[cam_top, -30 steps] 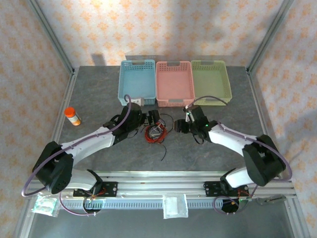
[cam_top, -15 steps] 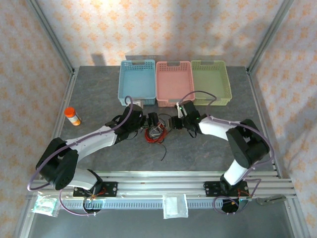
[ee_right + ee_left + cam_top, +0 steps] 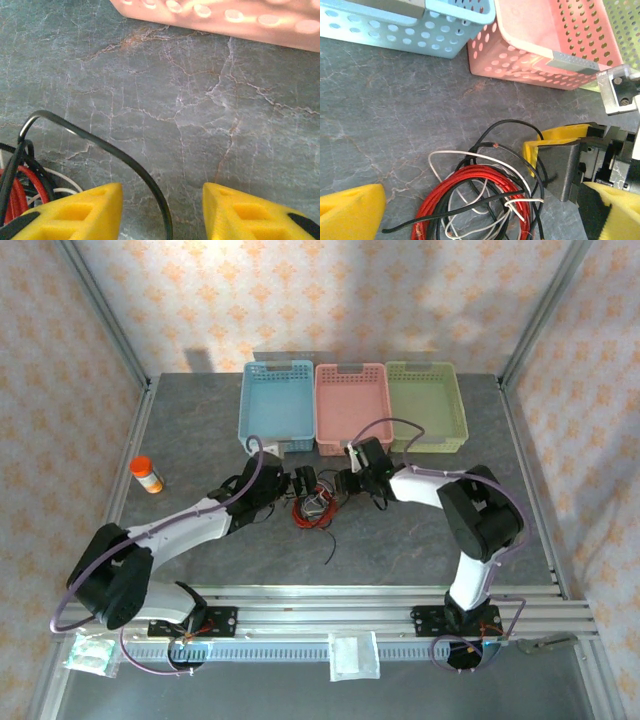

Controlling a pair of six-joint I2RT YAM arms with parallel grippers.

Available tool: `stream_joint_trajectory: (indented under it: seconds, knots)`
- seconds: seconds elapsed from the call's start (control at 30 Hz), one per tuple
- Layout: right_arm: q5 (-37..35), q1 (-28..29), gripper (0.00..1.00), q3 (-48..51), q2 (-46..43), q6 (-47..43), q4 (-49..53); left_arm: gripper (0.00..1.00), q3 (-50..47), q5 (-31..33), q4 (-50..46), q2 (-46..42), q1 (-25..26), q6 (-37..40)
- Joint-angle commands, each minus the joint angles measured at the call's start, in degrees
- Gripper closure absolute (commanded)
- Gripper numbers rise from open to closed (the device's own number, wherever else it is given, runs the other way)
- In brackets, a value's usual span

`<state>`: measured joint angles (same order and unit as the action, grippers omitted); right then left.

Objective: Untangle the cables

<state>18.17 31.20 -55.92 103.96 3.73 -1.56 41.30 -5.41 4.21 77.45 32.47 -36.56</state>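
Yellow-padded left gripper (image 3: 302,483) is stretched out well above the table at the left edge of the cables (image 3: 312,508), jaws spread wide, nothing in them. Right gripper (image 3: 346,486) sits low on the opposite side, with its arm folded sharply at the elbow. Its jaws are apart and a loop of black wire (image 3: 125,165) runs through the gap, not pinched (pads clear of it on both sides). The two grippers face each other across the coil, near.

Cables are red, black and white loops tangled in one heap on the grey table (image 3: 200,430), just in front of where the blue basket (image 3: 277,405) meets the pink basket (image 3: 352,408). Green basket (image 3: 427,405) sits right against the pink one. All three show bare floors.

Orange-capped bottle (image 3: 147,474) stands well to the left, apart from everything. Two clear plastic bags (image 3: 354,656) lie on the frame rail by the arm bases.
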Motion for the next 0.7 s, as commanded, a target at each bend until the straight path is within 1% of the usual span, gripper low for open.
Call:
stream_joint_trajectory:
  seconds: [0.0,0.23,0.43,0.6,0.67]
  knots:
    - [-1.04,-0.09,0.57,-1.99,1.36,-0.3,-1.54,0.01,-1.24,3.35,3.23,-2.04,-0.38,1.48]
    - [-0.51,-0.07,0.68,-2.41,1.86,0.25,-1.69,0.01,-0.69,3.92,2.53,-1.55,-0.43,1.08]
    - [-0.16,-0.08,0.83,-1.69,1.05,0.85,-1.96,0.0,-0.04,3.17,1.67,-0.2,-0.39,0.15]
    - [-0.24,-0.01,0.97,-0.1,-1.87,1.52,-2.04,0.01,1.06,2.6,0.03,1.98,-0.39,0.77]
    - [-0.21,0.0,1.0,0.5,-3.37,1.81,-1.96,0.01,0.93,2.75,-0.06,2.67,-0.39,0.96]
